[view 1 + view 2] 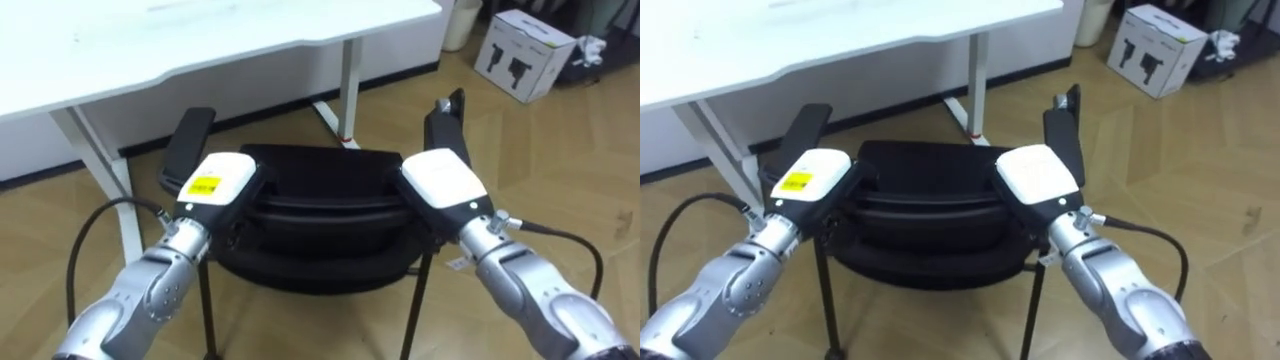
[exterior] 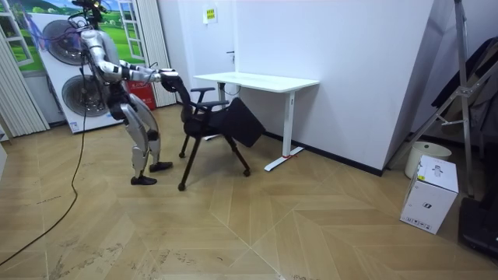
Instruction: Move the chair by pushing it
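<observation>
A black chair (image 1: 325, 190) with two armrests stands right in front of me, facing the white desk (image 1: 200, 40). My left hand (image 1: 220, 180) rests on the left end of the backrest's top edge. My right hand (image 1: 443, 178) rests on its right end. Both hands show from the back, and the parts beyond the white covers go over the dark backrest. In the room view I stand behind the chair (image 2: 222, 124) with both arms stretched forward to it, leaning a little. The chair's front is close to the desk (image 2: 257, 80).
The desk's legs (image 1: 350, 90) stand just beyond the chair. A white cardboard box (image 1: 525, 50) sits on the wooden floor at the far right, with a pale bin (image 2: 424, 152) near it. A washing-machine prop (image 2: 62, 70) stands behind me.
</observation>
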